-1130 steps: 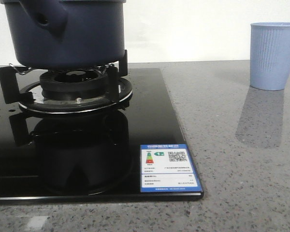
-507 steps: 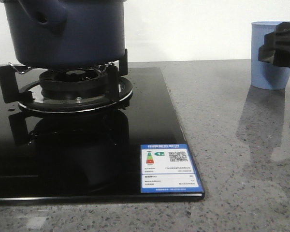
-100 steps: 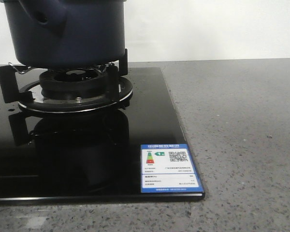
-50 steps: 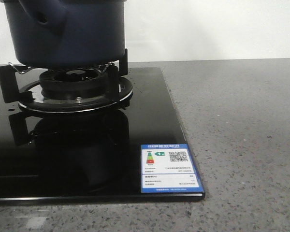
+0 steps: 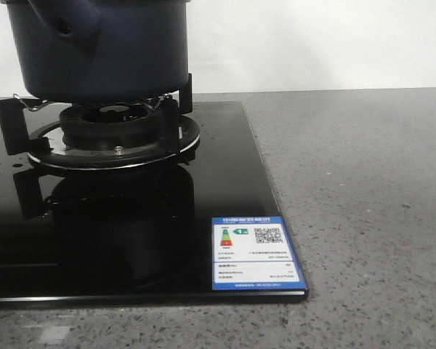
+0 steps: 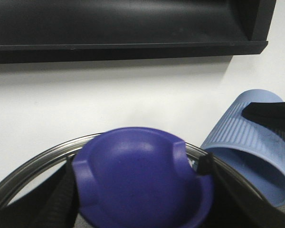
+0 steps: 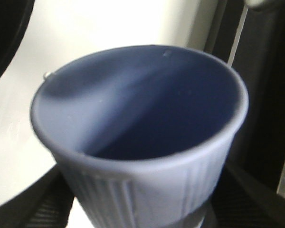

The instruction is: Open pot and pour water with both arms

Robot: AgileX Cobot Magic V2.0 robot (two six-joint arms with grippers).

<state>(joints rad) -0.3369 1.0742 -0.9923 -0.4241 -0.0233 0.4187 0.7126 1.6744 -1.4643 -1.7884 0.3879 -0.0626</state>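
From the front, the pot (image 5: 98, 47), dark navy with a stubby hollow handle, sits on the burner grate (image 5: 94, 131) of a black glass hob (image 5: 131, 240), toward the hob's far left. Its top is cut off by the frame, so I cannot tell from here whether it is covered. The hob's right edge runs beside a grey speckled bench (image 5: 363, 203), which stretches bare to the right as far as the frame shows. A blue energy label (image 5: 253, 252) sits at the hob's near right corner. Neither arm appears here.

From the left wrist, the left gripper (image 6: 137, 190) is clamped on a purple knob (image 6: 140, 178) atop a glass lid (image 6: 33, 164) with a metal rim. A white wall shows behind, so the lid seems lifted clear. The light blue ribbed cup (image 6: 249, 152) tilts just beside the lid's rim, a dark finger across its side.

From the right wrist, the right gripper (image 7: 142, 209) has its fingers closed around the cup's lower wall, its open mouth facing the camera. No water is visible inside.

The pot looks opened, and the pouring step seems in hand. Next, the cup should turn upright and move away while the lid keeps aside. Cup and lid sit very close; a bump is the risk. The bare bench to the right offers room for setting things down.
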